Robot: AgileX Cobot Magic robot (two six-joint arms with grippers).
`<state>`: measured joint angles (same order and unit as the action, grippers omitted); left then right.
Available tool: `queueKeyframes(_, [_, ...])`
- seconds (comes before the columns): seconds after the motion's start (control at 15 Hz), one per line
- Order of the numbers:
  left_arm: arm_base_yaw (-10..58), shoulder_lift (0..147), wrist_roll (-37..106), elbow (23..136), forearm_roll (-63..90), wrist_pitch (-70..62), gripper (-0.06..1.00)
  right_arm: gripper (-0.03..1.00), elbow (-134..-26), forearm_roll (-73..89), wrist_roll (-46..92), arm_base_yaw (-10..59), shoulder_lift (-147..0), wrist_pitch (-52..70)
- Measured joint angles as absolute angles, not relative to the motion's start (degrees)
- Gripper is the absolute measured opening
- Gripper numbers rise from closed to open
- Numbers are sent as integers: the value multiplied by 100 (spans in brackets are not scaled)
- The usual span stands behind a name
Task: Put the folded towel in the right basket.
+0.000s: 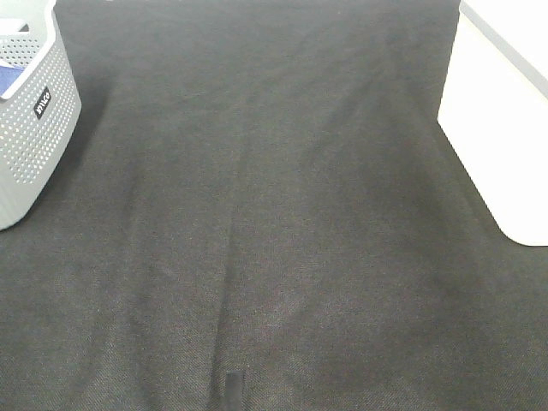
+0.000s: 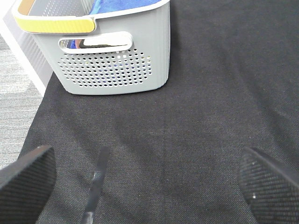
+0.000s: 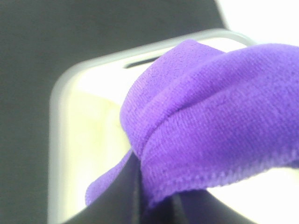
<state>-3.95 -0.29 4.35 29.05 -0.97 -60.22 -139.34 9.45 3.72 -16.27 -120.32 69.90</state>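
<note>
1 folded towel [image 3: 210,116] over right basket [image 3: 53,149]

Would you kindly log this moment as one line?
right gripper: holds folded towel above right basket | left gripper: open, empty | release: not yet

Vivid purple on the towel [image 3: 210,116]. Cream-white bin [image 1: 492,128], grey rim [image 3: 55,140]. Dark charcoal mat [image 1: 274,223], finely woven. Pale grey basket [image 1: 30,154] dotted with holes, black label [image 1: 43,105], yellow handle [image 2: 51,24], blue cloth [image 2: 126,4].

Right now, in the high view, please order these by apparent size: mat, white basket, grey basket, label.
1. Mat
2. White basket and grey basket: both cropped, too alike to rank
3. Label
</note>
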Motion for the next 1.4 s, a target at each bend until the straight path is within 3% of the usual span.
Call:
queueKeyframes(0.07, [-395, -29, 435, 2905, -97, -6022, 99, 11, -13934, 779, 327, -1627, -12187, 6996])
queueKeyframes(0.13, [-395, -29, 435, 2905, -97, -6022, 99, 24, -13934, 779, 286, -1627, -12267, 6996])
queueKeyframes(0.33, [-395, -29, 435, 2905, -97, -6022, 99, 93, -13797, 739, 218, -1621, -12296, 6996])
queueKeyframes(0.6, [-395, -29, 435, 2905, -97, -6022, 99, 98, -13768, 1037, 871, -1490, -12215, 6996])
queueKeyframes(1.0, [-395, -29, 435, 2905, -97, -6022, 99, 98, -13390, 968, 831, -126, -11322, 6979])
queueKeyframes(1.2, [-395, -29, 435, 2905, -97, -6022, 99, 98, -11379, 894, 733, -6, -9952, 6967])
queueKeyframes(1.33, [-395, -29, 435, 2905, -97, -6022, 99, 98, -9408, 716, 705, -6, -8514, 6646])
queueKeyframes(1.4, [-395, -29, 435, 2905, -97, -6022, 99, 98, -7976, 688, 693, -6, -7294, 5919])
